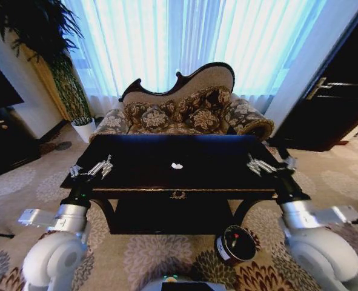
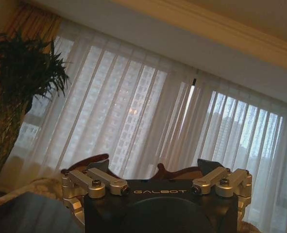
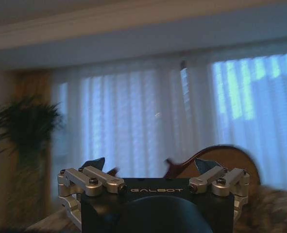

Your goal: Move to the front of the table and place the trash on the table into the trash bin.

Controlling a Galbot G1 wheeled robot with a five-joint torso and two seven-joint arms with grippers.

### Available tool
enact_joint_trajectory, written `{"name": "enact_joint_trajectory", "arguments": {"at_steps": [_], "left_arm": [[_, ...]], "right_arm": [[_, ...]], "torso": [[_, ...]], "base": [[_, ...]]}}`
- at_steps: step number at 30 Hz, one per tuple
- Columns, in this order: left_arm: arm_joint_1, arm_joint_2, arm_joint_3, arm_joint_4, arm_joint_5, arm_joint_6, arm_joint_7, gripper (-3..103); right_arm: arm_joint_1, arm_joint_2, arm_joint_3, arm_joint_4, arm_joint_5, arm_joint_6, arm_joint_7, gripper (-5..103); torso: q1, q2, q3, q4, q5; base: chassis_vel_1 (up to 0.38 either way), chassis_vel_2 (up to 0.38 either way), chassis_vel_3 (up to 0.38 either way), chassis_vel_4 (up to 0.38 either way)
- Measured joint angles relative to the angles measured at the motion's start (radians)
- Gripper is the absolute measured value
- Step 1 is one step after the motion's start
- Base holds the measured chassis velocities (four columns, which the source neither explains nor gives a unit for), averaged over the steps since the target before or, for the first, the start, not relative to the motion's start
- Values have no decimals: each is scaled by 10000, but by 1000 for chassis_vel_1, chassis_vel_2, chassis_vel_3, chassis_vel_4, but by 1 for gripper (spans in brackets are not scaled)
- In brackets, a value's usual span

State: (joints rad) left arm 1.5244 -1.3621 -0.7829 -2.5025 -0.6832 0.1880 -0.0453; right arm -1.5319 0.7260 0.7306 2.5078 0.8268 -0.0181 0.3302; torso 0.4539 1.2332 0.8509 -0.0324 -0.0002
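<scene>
Head view: glossy rectangular table (image 1: pixel 136 160) (crumpled trash (image 1: pixel 177 165))

A wad (image 1: pixel 177 165) lies mid-counter (image 1: pixel 136 163), with the sofa (image 1: pixel 185 109) behind at 12 o'clock. The bin (image 1: pixel 235 244) stands on the floor at 5 o'clock of the counter. The left tool (image 1: pixel 91 169) hangs at the counter's 9 o'clock edge, the right tool (image 1: pixel 260 165) at 3 o'clock.

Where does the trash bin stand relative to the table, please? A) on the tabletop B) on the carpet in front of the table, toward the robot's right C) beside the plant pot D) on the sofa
B: in the head view the trash bin stands on the carpet just in front of the table, toward the robot's right.
</scene>
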Motion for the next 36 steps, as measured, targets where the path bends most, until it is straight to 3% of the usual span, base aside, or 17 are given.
{"name": "enact_joint_trajectory", "arguments": {"at_steps": [3,6,9,12,13,15,17,19,20,23,29,32,36], "left_arm": [[25,-45,122,-2,51,161,-70,100],[-62,114,231,-2,-20,242,-117,100],[-386,619,332,141,-197,310,-98,100],[-506,686,285,263,-343,340,-109,100],[-686,606,273,383,-522,407,-140,100],[-732,547,297,418,-594,447,-155,100],[-821,440,434,449,-977,588,-233,100],[-909,437,510,455,-1336,752,-416,100],[-909,437,510,455,-1336,752,-416,100],[-1106,508,409,526,-1410,792,-469,100],[-1251,553,319,666,-1468,787,-471,100],[-1326,470,326,677,-1472,769,-465,100],[-1341,365,354,678,-1467,750,-458,100]], "right_arm": [[1352,-712,-1290,-426,-17,-784,-178,100],[1958,-1010,-1840,-895,-140,-1042,-269,100],[2962,-1631,-2695,-1820,-292,-1220,-347,100],[3800,-1956,-3494,-2335,-310,-1215,-363,100],[5498,-2366,-5261,-3202,-64,-1147,-282,100],[6039,-2454,-5860,-3463,59,-1148,-253,100],[8396,-2596,-8209,-4201,701,-1118,-28,100],[10430,-2446,-10519,-4555,1710,-1131,543,100],[10430,-2446,-10519,-4555,1710,-1131,543,100],[13293,-1821,-13058,-5206,2423,-1309,895,100],[14798,-1371,-14375,-5779,2920,-1678,545,100],[15745,-1229,-15191,-5921,3651,-2214,503,100],[16393,-886,-15649,-6119,3989,-2724,516,100]], "torso": [[1,-1,1,0,0],[2,-1,1,7,-1],[0,-1,0,-11,2],[0,0,0,-7,0],[0,-1,0,2,-3],[0,-2,1,2,3],[3,-2,2,3,-1],[2,-3,3,0,3],[2,-3,3,0,3],[0,-1,-1,2,-8],[3,-2,1,2,-4],[1,-1,0,-6,0],[0,-1,-1,1,-2]], "base": [[0,0,0,0],[0,0,0,0],[0,0,0,0],[0,0,0,0],[0,0,0,0],[0,0,0,0],[0,0,0,0],[0,0,0,0],[0,0,0,0],[0,0,0,0],[0,0,0,0],[0,0,0,0],[0,0,0,0]]}}
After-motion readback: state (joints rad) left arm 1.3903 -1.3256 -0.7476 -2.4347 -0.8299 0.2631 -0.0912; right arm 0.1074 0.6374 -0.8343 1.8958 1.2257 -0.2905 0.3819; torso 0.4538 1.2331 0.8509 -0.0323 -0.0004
